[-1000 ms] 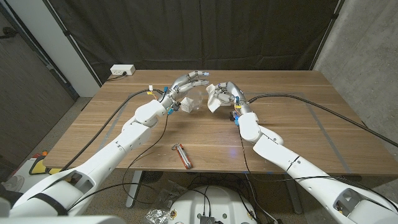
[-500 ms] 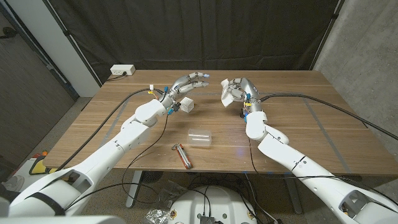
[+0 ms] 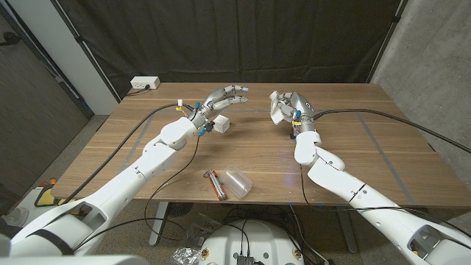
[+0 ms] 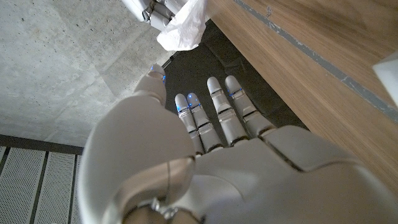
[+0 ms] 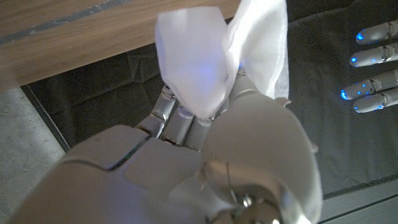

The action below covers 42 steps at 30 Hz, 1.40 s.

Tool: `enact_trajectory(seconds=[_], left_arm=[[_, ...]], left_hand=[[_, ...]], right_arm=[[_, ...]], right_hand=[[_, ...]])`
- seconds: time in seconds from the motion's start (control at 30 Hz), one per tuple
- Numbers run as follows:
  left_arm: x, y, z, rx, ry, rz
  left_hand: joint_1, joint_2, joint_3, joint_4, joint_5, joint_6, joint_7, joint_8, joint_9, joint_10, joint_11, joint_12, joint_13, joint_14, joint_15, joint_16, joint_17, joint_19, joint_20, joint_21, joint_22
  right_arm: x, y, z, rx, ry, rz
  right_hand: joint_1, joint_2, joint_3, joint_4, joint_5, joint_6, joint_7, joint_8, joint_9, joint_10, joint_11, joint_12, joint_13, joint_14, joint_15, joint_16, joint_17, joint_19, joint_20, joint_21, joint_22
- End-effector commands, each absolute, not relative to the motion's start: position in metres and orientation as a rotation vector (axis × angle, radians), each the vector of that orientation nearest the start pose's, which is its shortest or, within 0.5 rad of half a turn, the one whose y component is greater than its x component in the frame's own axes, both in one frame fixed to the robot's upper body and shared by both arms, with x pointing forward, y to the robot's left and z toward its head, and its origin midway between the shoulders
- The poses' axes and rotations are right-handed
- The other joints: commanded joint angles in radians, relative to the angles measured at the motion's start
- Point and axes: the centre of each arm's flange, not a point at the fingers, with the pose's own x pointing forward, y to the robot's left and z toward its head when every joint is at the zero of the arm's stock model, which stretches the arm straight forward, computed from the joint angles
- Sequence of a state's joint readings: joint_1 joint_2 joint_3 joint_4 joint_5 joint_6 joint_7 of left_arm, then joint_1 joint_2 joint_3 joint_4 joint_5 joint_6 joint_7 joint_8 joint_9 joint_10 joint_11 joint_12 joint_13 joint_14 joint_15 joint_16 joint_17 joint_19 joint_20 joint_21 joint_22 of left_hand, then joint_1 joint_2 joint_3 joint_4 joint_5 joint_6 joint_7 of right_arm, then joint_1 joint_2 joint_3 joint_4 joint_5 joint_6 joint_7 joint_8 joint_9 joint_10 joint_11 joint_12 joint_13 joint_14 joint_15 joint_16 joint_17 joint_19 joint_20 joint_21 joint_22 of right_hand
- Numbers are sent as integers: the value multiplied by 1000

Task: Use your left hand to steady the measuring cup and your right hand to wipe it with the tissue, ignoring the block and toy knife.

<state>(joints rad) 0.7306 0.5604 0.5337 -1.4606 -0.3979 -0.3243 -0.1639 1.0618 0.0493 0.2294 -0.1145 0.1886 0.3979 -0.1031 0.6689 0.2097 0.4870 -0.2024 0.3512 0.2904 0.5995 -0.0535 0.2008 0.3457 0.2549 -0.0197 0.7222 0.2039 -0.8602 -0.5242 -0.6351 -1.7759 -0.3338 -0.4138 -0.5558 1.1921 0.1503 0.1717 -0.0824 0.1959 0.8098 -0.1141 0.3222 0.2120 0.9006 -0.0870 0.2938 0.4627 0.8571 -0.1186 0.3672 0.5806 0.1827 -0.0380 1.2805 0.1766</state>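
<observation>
Lying on its side near the front edge of the wooden desk (image 3: 383,140), the clear plastic measuring cup (image 3: 238,183) sits well apart from both hands and is held by neither. Just beside it lies the toy knife with red handle (image 3: 215,183), apart from the cup as far as the head view shows. The left hand (image 3: 225,99) hangs raised over the far part of the desk, fingers extended and spread, holding nothing; the small white block (image 3: 221,125) rests on the desk just below its wrist. The right hand (image 3: 288,106) is raised opposite it, fingers closed on the crumpled white tissue (image 3: 276,109), which the right wrist view confirms bunched at the fingertips.

Assessment: the steadying step is not in effect, since the cup is out of the left hand's reach as positioned. Whether any wiping has been done cannot be judged from the cup's surface. Remaining work, in my judgement: let go of the tissue with the right hand, then draw the hands back
</observation>
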Motion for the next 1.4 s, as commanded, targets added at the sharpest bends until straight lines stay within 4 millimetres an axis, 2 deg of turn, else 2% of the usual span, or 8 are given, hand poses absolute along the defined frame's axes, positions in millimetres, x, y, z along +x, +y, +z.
enact_trajectory(seconds=[0.03, 0.13, 0.3, 0.43, 0.67, 1.0, 1.2, 1.4], left_arm=[[607, 183, 34, 358, -786, -512], [606, 185, 34, 361, -785, -511], [603, 190, 32, 354, -787, -514], [601, 194, 31, 351, -787, -516], [598, 205, 31, 353, -795, -514], [599, 222, 32, 376, -784, -546], [601, 233, 30, 383, -778, -568], [608, 239, 21, 368, -741, -597]], left_hand=[[-4, -1, 5, 1, 0, -4, 1, -5, 3, -5, 0, -3, 2, -8, -147, -5, 2, -5, 0, 4, 1], [-6, -2, 4, 2, 0, -12, 1, -8, 4, -13, 7, -6, 2, -12, -145, -5, 2, -7, 0, 6, 0], [-11, -4, 2, 4, 0, -32, -1, -17, 3, -26, 3, -10, 2, -35, -142, -10, 3, -23, 5, 5, 0], [-17, -6, 0, 5, 1, -44, -4, -22, 3, -36, 5, -14, 3, -55, -136, -15, 2, -32, 6, 6, -1], [-20, -6, -1, 7, 1, -53, -7, -26, 2, -43, 7, -16, 3, -69, -136, -15, 1, -41, 10, 6, -1], [-24, -6, -2, 8, 2, -56, -2, -30, 0, -52, 11, -19, 3, -79, -134, -14, -1, -44, 10, 9, -2], [-26, -4, -2, 9, 2, -57, -1, -32, -2, -53, 13, -19, 3, -83, -134, -13, -2, -48, 12, 10, -2], [-28, -3, -2, 10, 2, -56, -1, -32, -2, -52, 10, -18, 3, -86, -132, -11, -4, -48, 11, 12, -2]], right_arm=[[580, -172, -2, -943, -579, -332], [580, -172, -2, -954, -541, -314], [580, -171, 3, -995, -470, -274], [582, -168, 6, -1022, -403, -213], [579, -166, 8, -1029, -379, -200], [576, -185, 15, -1048, -424, -301], [567, -194, 17, -1045, -423, -351], [555, -182, 11, -1053, -434, -388]], right_hand=[[-42, -10, 6, 18, -3, -59, -1, -40, -8, -73, 22, -55, -34, -73, -87, -79, -56, -16, -16, -15, -1], [-62, -13, 11, 21, -2, -115, -8, -75, -11, -148, 16, -92, -58, -120, -74, -120, -83, -31, -10, -30, -2], [-118, -25, 16, 30, -3, -255, 9, -136, -11, -318, 49, -113, -113, -250, -22, -184, -128, -76, 22, -68, -1], [-189, -51, -4, 43, 6, -408, 25, -146, -13, -489, 103, -111, -169, -406, 55, -189, -175, -147, 66, -107, 2], [-305, -71, -49, 82, 11, -578, 63, -146, -15, -675, 140, -111, -224, -580, 126, -186, -216, -228, 95, -178, -1], [-407, -67, -85, 131, 5, -607, 69, -130, -16, -706, 145, -91, -244, -654, 144, -179, -231, -307, 121, -237, -2], [-415, -55, -82, 132, 7, -572, 65, -117, -16, -668, 136, -72, -250, -648, 138, -170, -242, -313, 126, -255, -3], [-407, -48, -75, 125, 9, -561, 64, -115, -17, -651, 132, -65, -254, -627, 123, -161, -251, -287, 121, -257, -3]])
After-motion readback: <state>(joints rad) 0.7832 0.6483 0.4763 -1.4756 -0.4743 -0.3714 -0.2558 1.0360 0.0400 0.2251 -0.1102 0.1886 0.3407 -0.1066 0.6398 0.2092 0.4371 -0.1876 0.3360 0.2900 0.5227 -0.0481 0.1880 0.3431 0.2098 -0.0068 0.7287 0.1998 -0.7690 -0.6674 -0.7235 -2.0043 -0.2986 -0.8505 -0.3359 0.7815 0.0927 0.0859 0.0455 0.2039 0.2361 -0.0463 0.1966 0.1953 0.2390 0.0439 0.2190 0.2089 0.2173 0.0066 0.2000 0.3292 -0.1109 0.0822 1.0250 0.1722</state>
